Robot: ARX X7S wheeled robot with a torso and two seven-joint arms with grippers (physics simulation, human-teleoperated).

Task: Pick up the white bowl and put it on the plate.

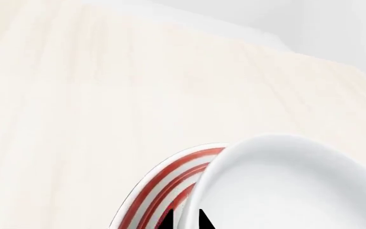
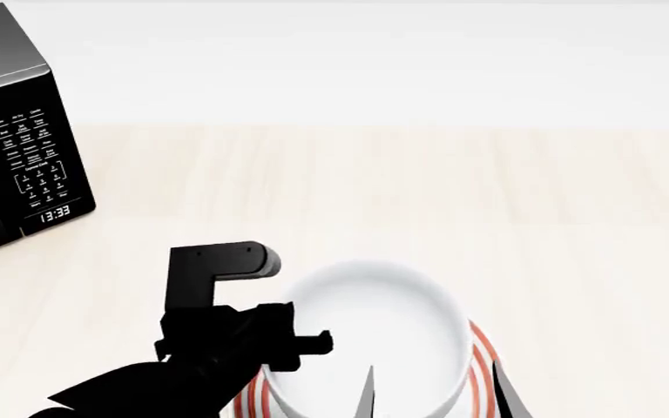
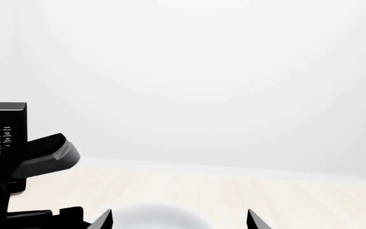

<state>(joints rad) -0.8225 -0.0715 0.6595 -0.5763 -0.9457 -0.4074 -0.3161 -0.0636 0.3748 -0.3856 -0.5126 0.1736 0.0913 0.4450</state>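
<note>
White bowl (image 2: 364, 335) at the near middle of the worktop (image 2: 451, 192), sitting over the plate (image 2: 483, 348) and hiding most of it; red rings peeking out on the bowl's left and right sides only. Upright, mouth up, glossy and unmarked inside. Whether resting on the plate or held just above it: cannot tell.

Left tool (image 2: 332, 383) at the bowl's near-left rim, one dark fingertip inside the bowl, the rest of the black arm outside; pinching the bowl's wall. In the left wrist view, bowl (image 1: 297, 191) overlapping the red-ringed plate (image 1: 164, 186), dark tips either side of the rim.

Right tool (image 3: 179, 220) spread wide, two tips well apart, bowl rim (image 3: 154, 214) between them.

Black microwave (image 2: 10, 139) at the far left, apart from the plate, keypad facing right, display reading 13:33.
</note>
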